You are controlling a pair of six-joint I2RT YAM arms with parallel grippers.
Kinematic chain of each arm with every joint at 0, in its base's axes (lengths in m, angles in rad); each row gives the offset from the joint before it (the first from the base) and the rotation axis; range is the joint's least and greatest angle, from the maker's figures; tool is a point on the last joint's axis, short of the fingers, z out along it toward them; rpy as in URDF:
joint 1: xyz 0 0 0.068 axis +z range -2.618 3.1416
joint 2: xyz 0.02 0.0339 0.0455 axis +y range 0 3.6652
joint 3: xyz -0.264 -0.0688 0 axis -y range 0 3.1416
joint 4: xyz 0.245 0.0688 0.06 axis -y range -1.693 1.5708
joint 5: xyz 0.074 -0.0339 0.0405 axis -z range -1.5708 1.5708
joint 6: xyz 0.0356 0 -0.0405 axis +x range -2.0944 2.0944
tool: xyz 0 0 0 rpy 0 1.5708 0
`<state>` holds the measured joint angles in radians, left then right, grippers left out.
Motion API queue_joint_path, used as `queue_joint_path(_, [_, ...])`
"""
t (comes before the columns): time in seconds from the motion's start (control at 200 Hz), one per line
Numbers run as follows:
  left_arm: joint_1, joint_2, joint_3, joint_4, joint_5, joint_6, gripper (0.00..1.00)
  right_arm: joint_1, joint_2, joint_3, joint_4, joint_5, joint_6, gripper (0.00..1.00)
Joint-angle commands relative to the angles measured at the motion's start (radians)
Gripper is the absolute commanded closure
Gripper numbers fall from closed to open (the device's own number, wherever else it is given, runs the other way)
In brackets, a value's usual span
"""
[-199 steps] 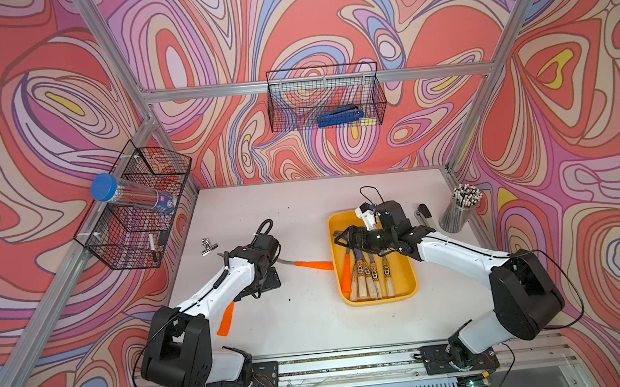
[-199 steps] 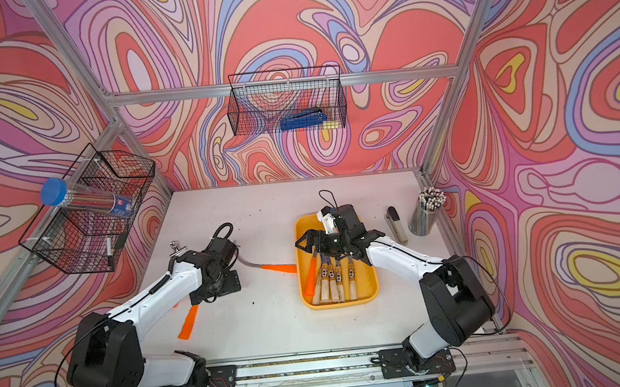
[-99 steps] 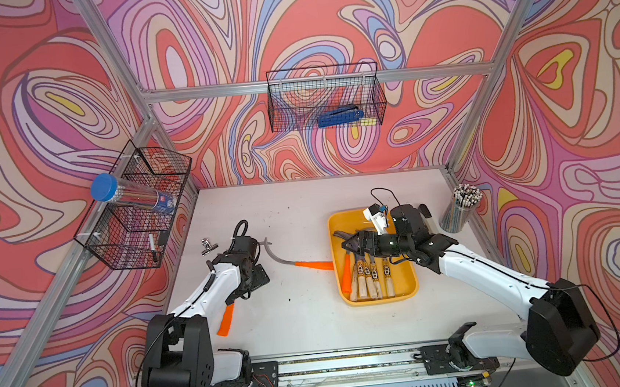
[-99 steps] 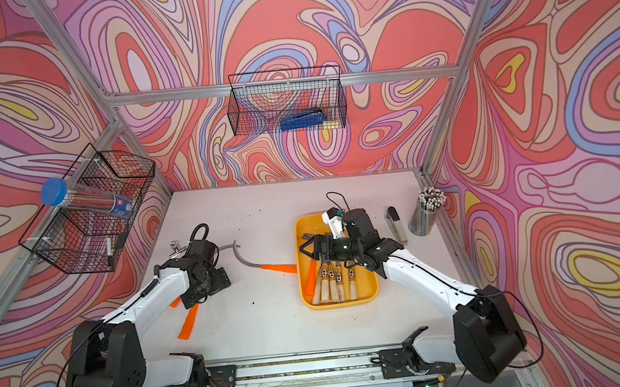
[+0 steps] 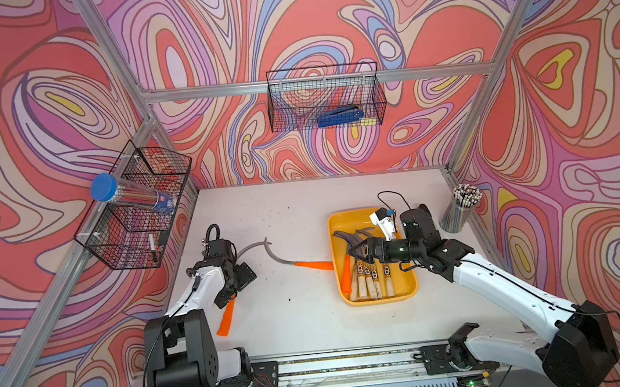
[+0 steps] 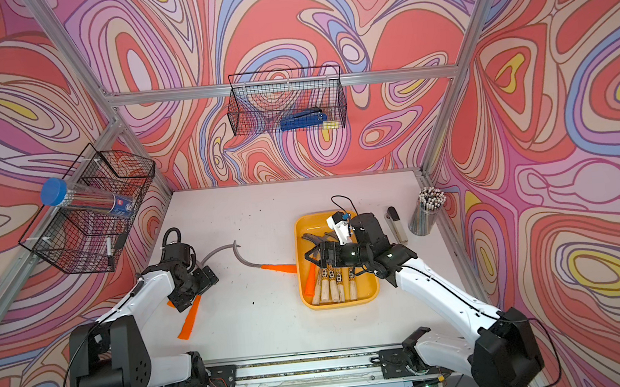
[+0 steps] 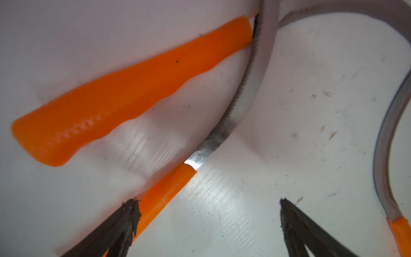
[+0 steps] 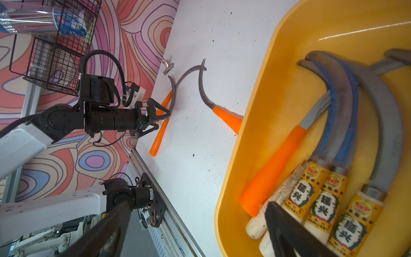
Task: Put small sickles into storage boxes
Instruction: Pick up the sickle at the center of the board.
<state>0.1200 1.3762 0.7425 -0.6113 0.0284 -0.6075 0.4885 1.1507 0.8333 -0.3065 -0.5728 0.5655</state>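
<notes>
The yellow storage box point(image 5: 405, 293) point(image 6: 369, 296) point(image 8: 333, 26) holds several small sickles point(image 5: 369, 281) point(image 8: 320, 195) with pale labelled handles and one orange-handled sickle point(image 8: 273, 169). Another orange-handled sickle point(image 5: 309, 265) point(image 6: 276, 268) point(image 8: 226, 118) lies on the table, its handle end touching the box. Two more orange-handled sickles point(image 5: 225, 321) point(image 7: 124, 93) point(image 7: 164, 191) lie crossed at my left gripper point(image 5: 238, 287) point(image 6: 197, 290) point(image 7: 206, 207). It is open and low over them, one fingertip point(image 7: 130, 211) beside the thin handle. My right gripper point(image 5: 356, 253) point(image 6: 315, 255) point(image 8: 193, 222) hangs open over the box, empty.
A grey-black stapler point(image 6: 397, 225) and a cup of pencils point(image 5: 459, 208) stand right of the box. A binder clip point(image 8: 168, 65) lies at the table's left edge. Black wire baskets hang on the left wall point(image 5: 137, 209) and the back wall point(image 5: 325, 97).
My left gripper has moved to the left and lower, away from the middle sickle. My right arm's base has swung right while its gripper stays over the box.
</notes>
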Motion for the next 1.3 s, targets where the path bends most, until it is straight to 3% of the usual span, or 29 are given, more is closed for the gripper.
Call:
queue_joint_path(0.0, [0.008,0.043,0.017,0.030,0.065,0.018,0.00,0.003,-0.027,0.002,-0.049,0.019,-0.036,0.02])
queue_joint_path(0.2, [-0.019,0.060,0.003,0.006,0.113,-0.005,0.00,0.002,-0.034,0.006,-0.056,0.028,-0.034,0.02])
queue_joint_path(0.841, [-0.494,0.076,-0.081,-0.188,-0.054,-0.212,0.03,0.003,0.048,0.026,0.071,-0.035,0.031,0.02])
queue_joint_path(1.157, [-0.674,0.016,-0.138,-0.251,-0.054,-0.308,0.05,0.003,0.069,0.006,0.090,-0.049,0.054,0.02])
queue_joint_path(1.297, [-0.731,0.010,-0.214,-0.202,-0.019,-0.384,0.09,0.003,0.078,-0.002,0.090,-0.053,0.075,0.02])
